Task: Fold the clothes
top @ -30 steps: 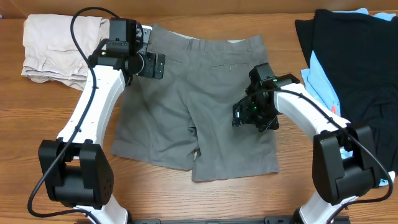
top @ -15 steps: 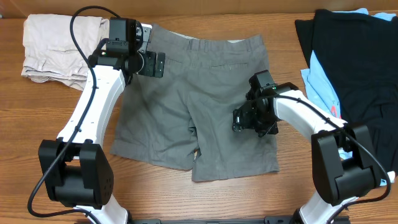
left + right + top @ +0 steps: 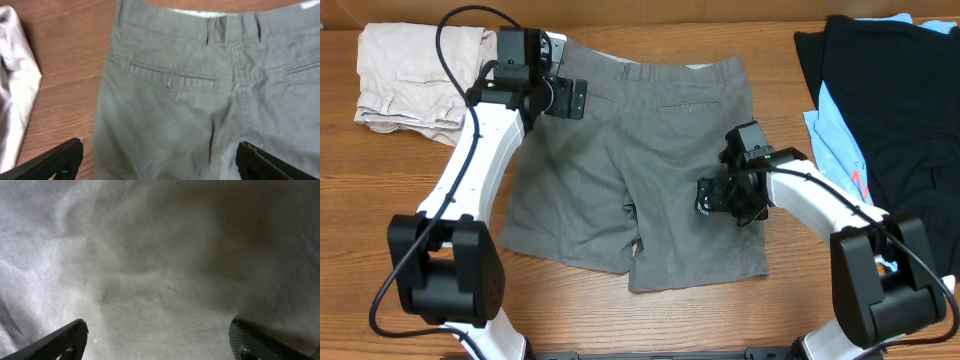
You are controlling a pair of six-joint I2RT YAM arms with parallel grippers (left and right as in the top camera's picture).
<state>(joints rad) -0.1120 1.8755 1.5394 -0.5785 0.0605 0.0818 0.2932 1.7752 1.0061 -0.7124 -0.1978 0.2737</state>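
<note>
The grey shorts (image 3: 620,170) lie spread flat mid-table, waistband at the far side, back pockets up. My left gripper (image 3: 565,98) hovers open over their upper left corner. In the left wrist view its fingertips straddle the shorts' left edge below the slit pocket (image 3: 172,79), with the left gripper (image 3: 160,161) holding nothing. My right gripper (image 3: 718,195) stands open low over the right leg. Grey shorts cloth (image 3: 160,270) fills the right wrist view, and the right gripper (image 3: 157,336) has only flat cloth between its wide-apart fingers.
A crumpled beige garment (image 3: 410,80) lies at the far left, also seen as the beige garment (image 3: 15,100) beside the shorts. A black garment (image 3: 890,90) over a light-blue one (image 3: 835,130) covers the right side. Bare wooden table (image 3: 620,320) runs along the front.
My right gripper has slid a little toward the front over the right leg. The left gripper has edged slightly toward the waistband. Both stay open.
</note>
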